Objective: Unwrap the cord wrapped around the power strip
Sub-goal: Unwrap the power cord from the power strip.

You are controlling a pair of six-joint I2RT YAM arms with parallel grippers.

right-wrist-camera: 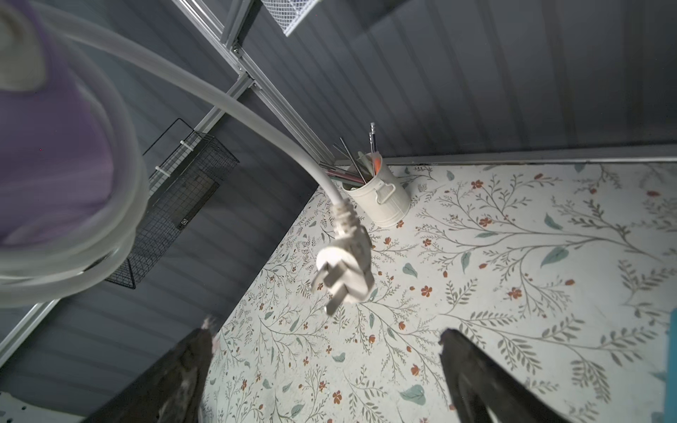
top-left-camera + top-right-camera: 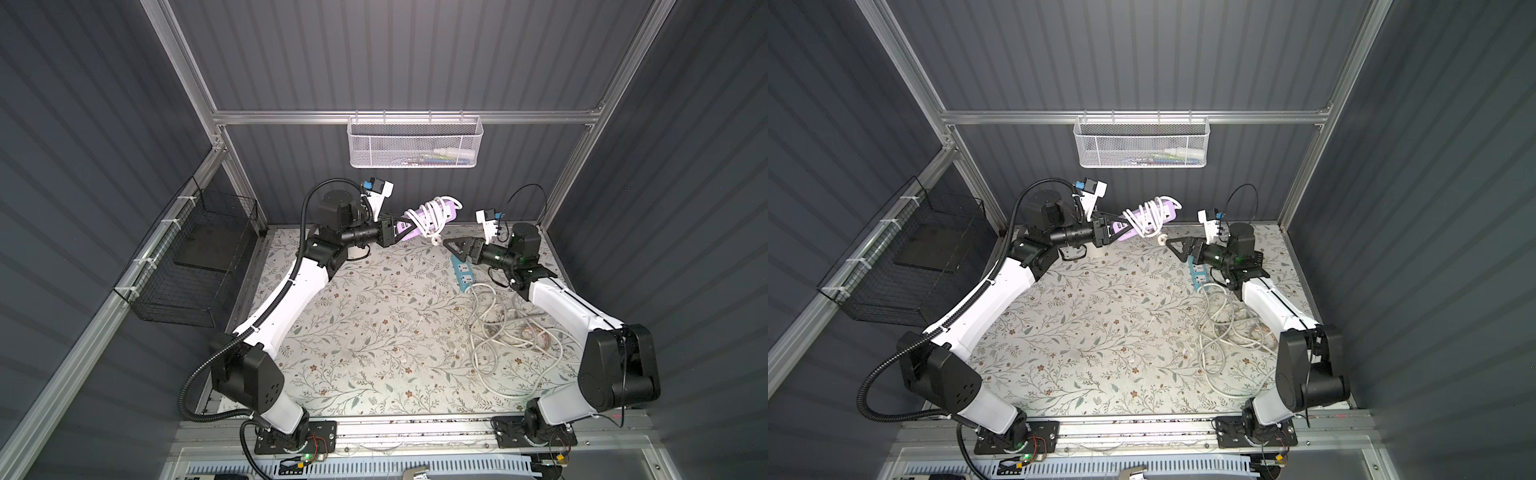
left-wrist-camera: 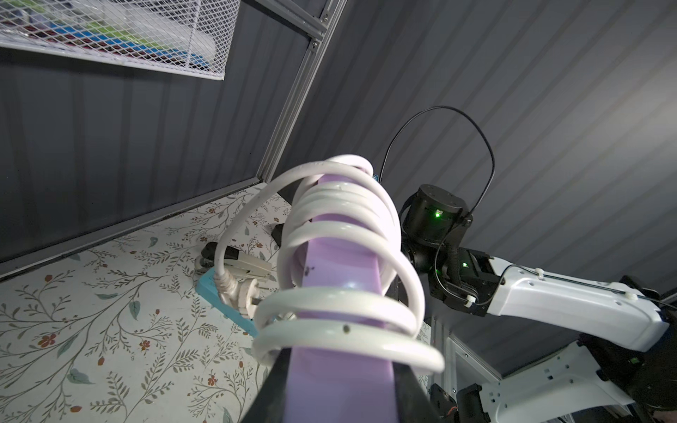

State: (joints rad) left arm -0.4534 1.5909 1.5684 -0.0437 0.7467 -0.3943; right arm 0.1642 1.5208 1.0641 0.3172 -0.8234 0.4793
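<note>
A purple power strip (image 2: pixel 449 215) (image 2: pixel 1168 212) hangs in the air near the back wall. My left gripper (image 2: pixel 409 224) (image 2: pixel 1121 226) (image 3: pixel 340 366) is shut on one end of it. The white cord (image 2: pixel 428 212) (image 2: pixel 1148 216) (image 3: pixel 340 300) is wound round the strip (image 3: pixel 329 263) in several turns. Its free end drops away from the coil, and the plug (image 2: pixel 435 239) (image 2: pixel 1162 238) (image 3: pixel 241 293) (image 1: pixel 344 267) dangles loose above the table. My right gripper (image 2: pixel 451 249) (image 2: pixel 1173 249) (image 1: pixel 326 333) stands open just below and right of the plug, touching nothing.
A blue power strip (image 2: pixel 463 272) lies under my right wrist, its grey cord (image 2: pixel 507 328) tangled across the table's right side. A white pot of utensils (image 1: pixel 381 197) stands at the back. A white mesh basket (image 2: pixel 413 141) hangs on the back rail, a black wire basket (image 2: pixel 195 257) on the left wall.
</note>
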